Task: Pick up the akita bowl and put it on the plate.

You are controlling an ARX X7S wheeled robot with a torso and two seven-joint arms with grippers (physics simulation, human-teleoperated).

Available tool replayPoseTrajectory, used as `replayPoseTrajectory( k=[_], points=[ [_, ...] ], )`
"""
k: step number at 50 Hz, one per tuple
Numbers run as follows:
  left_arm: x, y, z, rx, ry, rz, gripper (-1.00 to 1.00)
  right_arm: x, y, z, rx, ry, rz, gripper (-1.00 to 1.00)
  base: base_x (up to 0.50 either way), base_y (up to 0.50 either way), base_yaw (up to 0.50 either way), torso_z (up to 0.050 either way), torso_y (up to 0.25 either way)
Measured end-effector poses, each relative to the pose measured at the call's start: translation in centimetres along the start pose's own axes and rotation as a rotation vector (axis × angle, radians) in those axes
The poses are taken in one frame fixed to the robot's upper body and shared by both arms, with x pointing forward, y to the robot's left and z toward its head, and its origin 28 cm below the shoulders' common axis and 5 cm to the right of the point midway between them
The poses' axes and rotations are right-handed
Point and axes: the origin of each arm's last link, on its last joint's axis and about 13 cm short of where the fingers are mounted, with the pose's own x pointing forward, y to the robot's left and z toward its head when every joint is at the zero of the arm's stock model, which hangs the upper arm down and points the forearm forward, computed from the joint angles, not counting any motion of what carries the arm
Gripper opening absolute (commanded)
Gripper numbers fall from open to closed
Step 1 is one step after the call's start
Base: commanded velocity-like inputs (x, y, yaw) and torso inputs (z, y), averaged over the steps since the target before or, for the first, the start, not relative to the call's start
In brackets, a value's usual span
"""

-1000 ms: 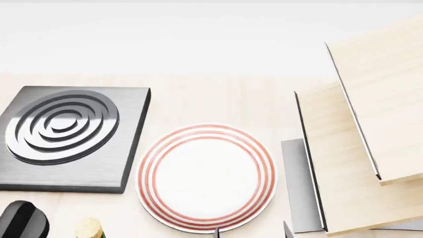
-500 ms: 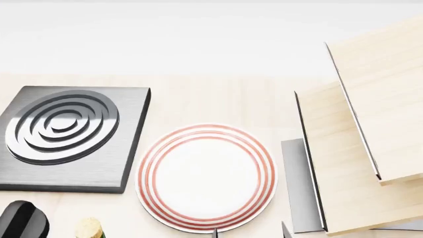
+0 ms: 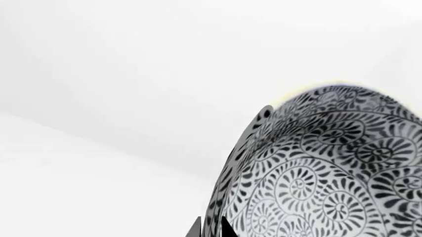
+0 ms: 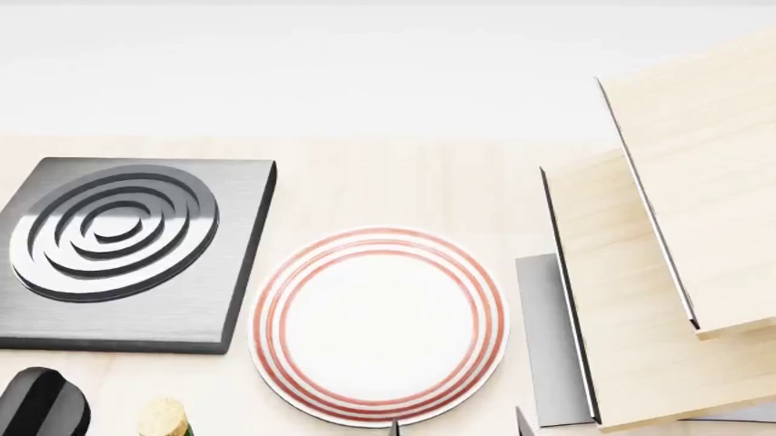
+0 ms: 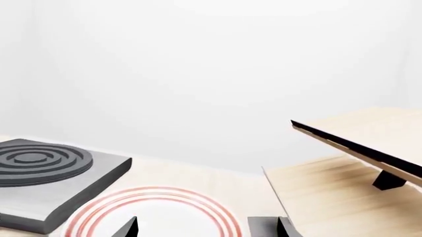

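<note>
The deep floral grey-blue ceramic bowl (image 3: 323, 168) fills the left wrist view, seemingly gripped by the left jaws; the red-ringed white plate (image 4: 378, 325) waits empty at six o'clock; right jaws open.

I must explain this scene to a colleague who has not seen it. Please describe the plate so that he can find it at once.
On the pale wooden tabletop, look between the dark grey square burner and the light wooden boards. The plate lies flat there, empty. Only it is round and white, with thin red rings around its rim.
</note>
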Motion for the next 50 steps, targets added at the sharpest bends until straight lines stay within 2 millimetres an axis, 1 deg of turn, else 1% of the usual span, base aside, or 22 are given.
replayPoseTrajectory(
  k=[16, 28, 39, 50],
  points=[
    [1.0, -0.6, -2.0, -0.079, 0.125, -0.003, -1.0, 0.0, 0.2, -0.2, 0.0, 0.006, 0.009, 1.0, 0.0, 0.0, 0.0, 0.0, 0.001],
    [2.0, -1.2, -4.2, -0.058, 0.245, 0.003, -1.0, 0.0, 0.3, -0.3, 0.002, 0.007, 0.015, 1.0, 0.0, 0.0, 0.0, 0.0, 0.0],
    [3.6, -1.5, -6.5, -0.046, 0.349, 0.002, -1.0, 0.0, 0.4, -0.5, 0.005, 0.009, 0.018, 1.0, 0.0, 0.0, 0.0, 0.0, 0.001],
    [3.9, -2.0, -8.1, -0.014, 0.429, -0.018, -1.0, 0.0, 0.4, -0.5, 0.005, 0.01, 0.02, 1.0, 0.0, 0.0, 0.0, 0.0, 0.0]
  ],
)
